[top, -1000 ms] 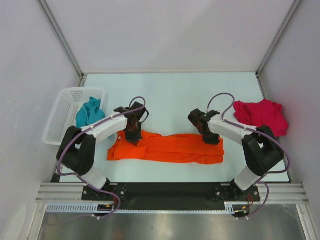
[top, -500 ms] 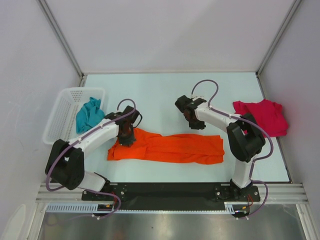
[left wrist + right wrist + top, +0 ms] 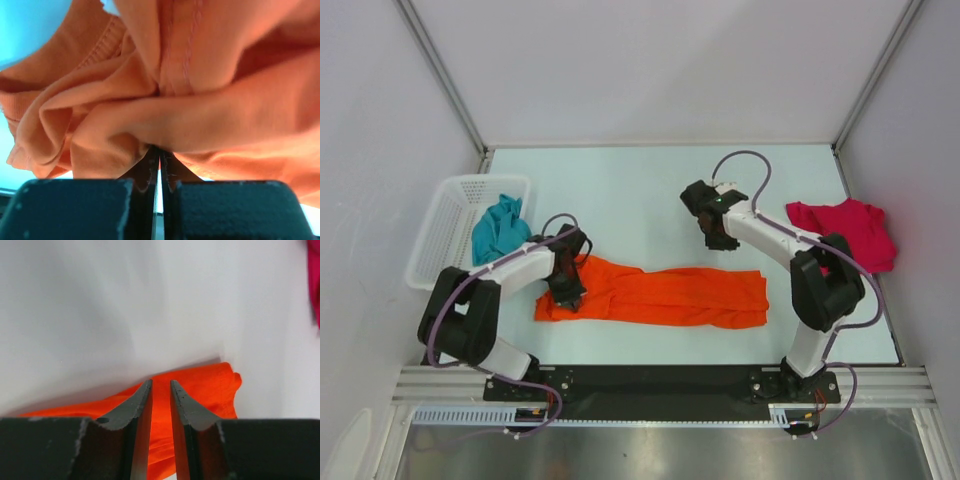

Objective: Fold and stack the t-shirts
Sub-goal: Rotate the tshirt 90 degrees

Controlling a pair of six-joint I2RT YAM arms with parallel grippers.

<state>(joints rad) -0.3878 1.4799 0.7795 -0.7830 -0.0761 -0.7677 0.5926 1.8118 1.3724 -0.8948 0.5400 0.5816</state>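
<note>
A bright orange cloth t-shirt is laid out as a long, narrow band across the near middle of the pale table, with its long axis running left to right. Its left end is bunched, while its right end lies flatter.

The left gripper is set down on that bunched left end. From its own wrist camera, its jaws are seen pressed almost together, with their tips against the orange cloth and nothing pinched between them.

The right gripper is held over bare table just beyond the far edge of the band, above its right half and not touching it. Its fingers are parted by a narrow gap, and nothing is caught between them. The shirt therefore lies on the near side of this gripper.

With the left end only pressed on, not gripped, the free right end is judged to be the right arm's to take, since that arm is much the nearer. It would have to be brought nearward and to the right, along the band's length, before any fold across that length could be made.

Further out, a crumpled crimson red cloth t-shirt lies by the right edge, well apart. A teal cloth t-shirt rests in a white plastic mesh basket at the far left. Neither appears folded yet.
</note>
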